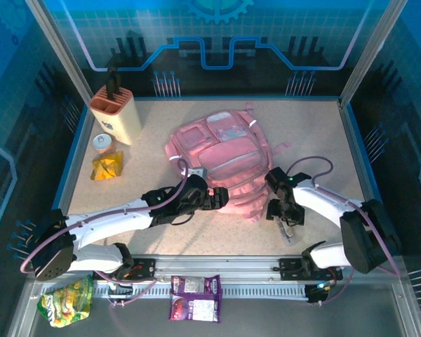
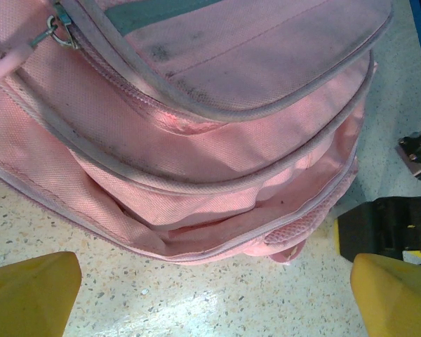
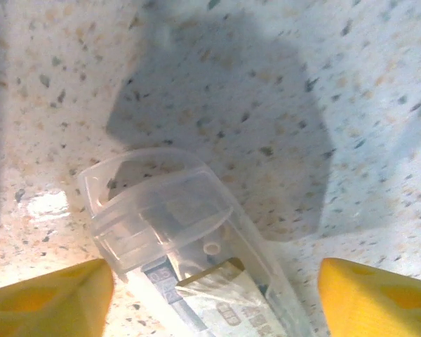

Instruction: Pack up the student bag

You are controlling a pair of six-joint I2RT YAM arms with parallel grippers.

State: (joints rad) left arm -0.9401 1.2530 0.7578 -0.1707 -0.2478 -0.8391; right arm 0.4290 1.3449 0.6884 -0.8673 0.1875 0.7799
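From above, the pink backpack (image 1: pixel 221 165) lies flat at the middle of the table (image 1: pixel 323 140). The left gripper (image 1: pixel 212 201) sits at the bag's 7 o'clock edge. The right gripper (image 1: pixel 284 213) is just off the bag's 4 o'clock corner, over a clear plastic case (image 1: pixel 290 232). Toward 10 o'clock stand a peach holder (image 1: pixel 119 116), a small tub (image 1: pixel 103 144) and a yellow packet (image 1: pixel 107 167). A green snack bag (image 1: pixel 67 300) lies on the near ledge at 7 o'clock, and a purple packet (image 1: pixel 195 297) at 6 o'clock.

At the left wrist, the yellow fingers (image 2: pixel 28 291) stand wide apart over speckled table and grip nothing. The backpack's gaping pocket is at 12 o'clock, just beyond them.

At the right wrist, the fingers (image 3: pixel 379 295) flank the clear case. Table shows in the gap on each side, so the jaws are parted and not clamping it.
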